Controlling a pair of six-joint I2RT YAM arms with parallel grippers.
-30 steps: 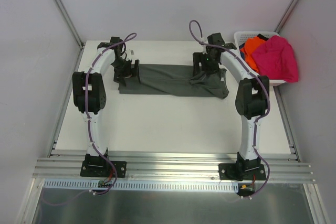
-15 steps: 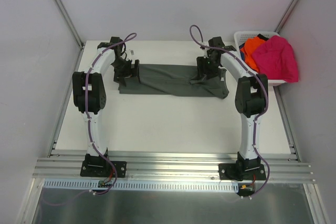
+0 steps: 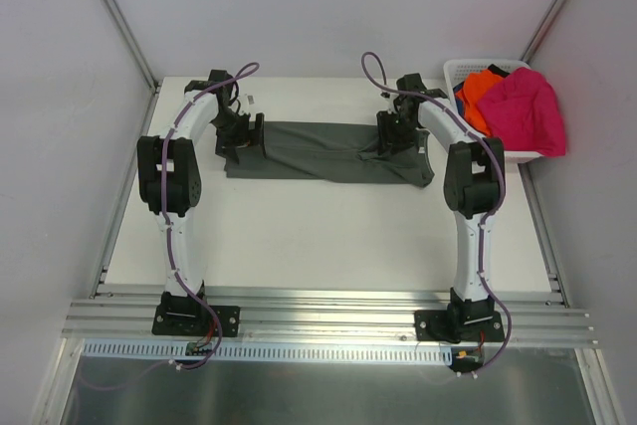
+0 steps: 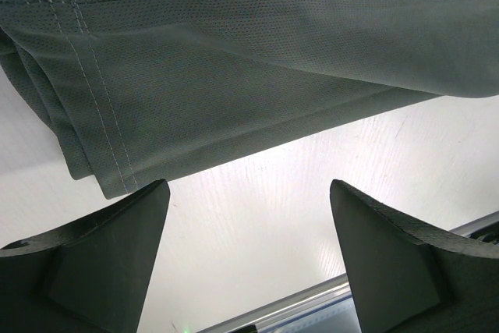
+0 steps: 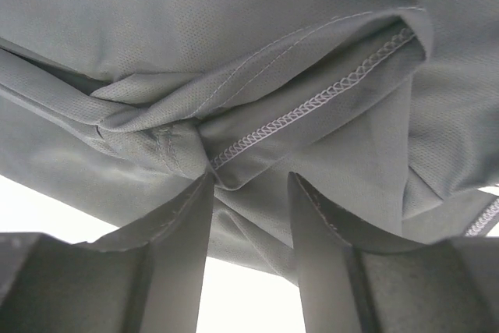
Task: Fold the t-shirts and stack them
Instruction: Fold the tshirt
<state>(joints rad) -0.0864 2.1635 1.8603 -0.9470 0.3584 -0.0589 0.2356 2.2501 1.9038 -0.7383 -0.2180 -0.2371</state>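
Observation:
A dark grey-green t-shirt [image 3: 318, 151] lies folded into a long strip across the far middle of the table. My left gripper [image 3: 242, 136] is at its left end. In the left wrist view my left gripper [image 4: 249, 185] is wide open and empty over bare table, just short of the shirt's hemmed edge [image 4: 234, 60]. My right gripper [image 3: 395, 134] is low over the strip's right part. In the right wrist view its jaws [image 5: 251, 177] stand a little apart, with a bunched seam fold of the shirt [image 5: 234, 37] at the tips. A magenta-pink shirt [image 3: 523, 111] and an orange shirt [image 3: 480, 87] lie heaped in the basket.
A white lattice basket [image 3: 468, 67] stands at the far right corner, against the right wall. White walls close in the table on the left, right and back. An aluminium rail [image 3: 328, 311] runs along the near edge at the arm bases.
My right gripper has lowered and shifted slightly right along the shirt. The left arm and the shirt's outline have hardly changed.

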